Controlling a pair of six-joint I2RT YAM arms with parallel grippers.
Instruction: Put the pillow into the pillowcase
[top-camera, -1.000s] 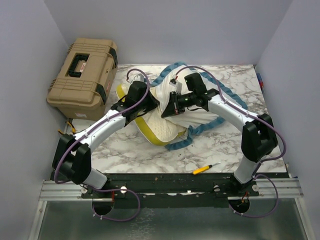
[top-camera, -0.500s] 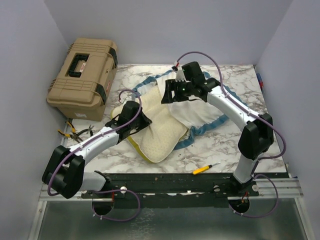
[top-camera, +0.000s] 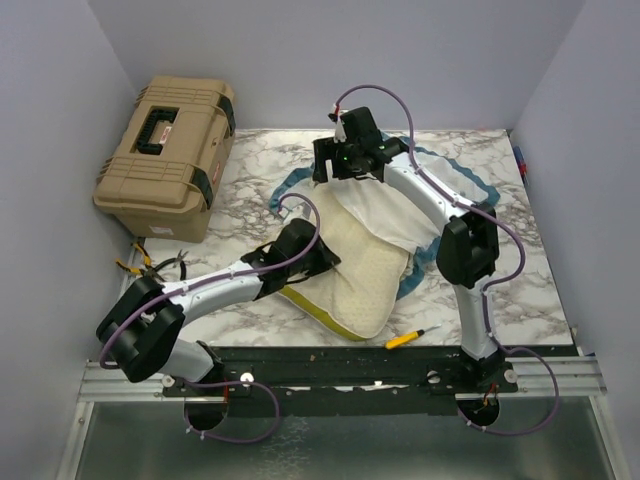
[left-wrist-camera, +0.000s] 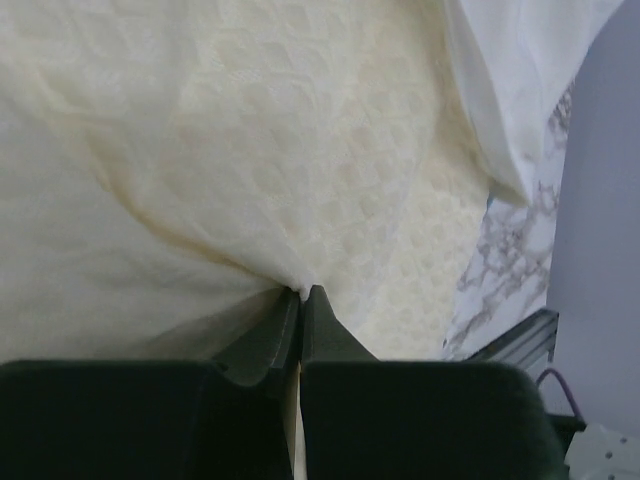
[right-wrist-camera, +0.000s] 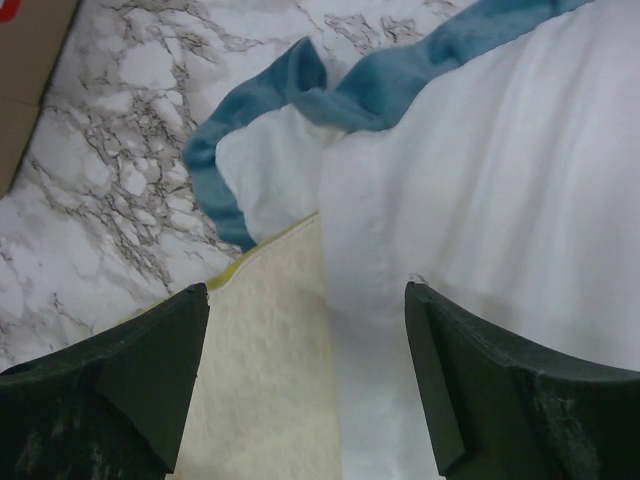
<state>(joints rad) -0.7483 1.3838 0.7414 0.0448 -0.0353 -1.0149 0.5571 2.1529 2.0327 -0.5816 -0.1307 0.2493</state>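
Left gripper (left-wrist-camera: 300, 292) pinching the pillow (top-camera: 365, 290), right gripper (right-wrist-camera: 305, 290) spread wide over the pillowcase (top-camera: 400, 205)

The cream pillow lies on the marble table (top-camera: 250, 170) toward its near edge, mustard band along the near-left side, with its far end tucked under the white fabric of the pillowcase. The left gripper's fingers are pressed together on a puckered fold of the pillow's quilted cover. The right gripper hangs at the far side above the pillowcase's white inside and blue trim, holding nothing. A tan toolbox (top-camera: 165, 150) sits at the table's far left, pliers (top-camera: 150, 265) lie just in front of it, and a yellow screwdriver (top-camera: 412, 338) lies by the near edge
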